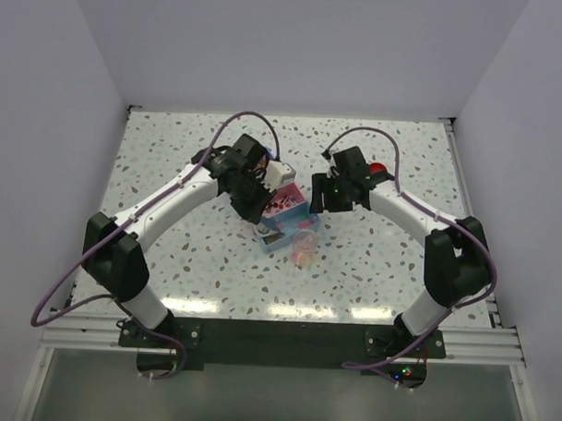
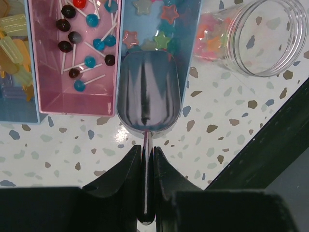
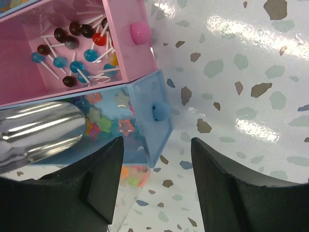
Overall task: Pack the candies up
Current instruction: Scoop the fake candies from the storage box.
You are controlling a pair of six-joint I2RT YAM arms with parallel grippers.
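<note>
The candies [image 2: 155, 30] are multicoloured star sweets lying in an open blue drawer [image 3: 149, 104]. More of them sit in the bottom of a clear jar [image 2: 263, 38] beside the drawer, and the jar [image 1: 305, 251] also shows in the top view. My left gripper [image 2: 147, 147] is shut on the thin handle of a metal scoop [image 2: 148, 92]. The scoop's bowl is empty and rests at the drawer's near end. My right gripper [image 3: 155, 145] is open above the drawer's knobbed front, holding nothing. The jar is partly hidden under its left finger.
A pink drawer [image 2: 53, 92] of lollipops lies against the blue one, and a further tray with yellow sweets [image 2: 12, 36] is at the left. A round red lid [image 1: 378, 168] lies behind the right arm. White walls enclose the speckled table [image 1: 428, 184].
</note>
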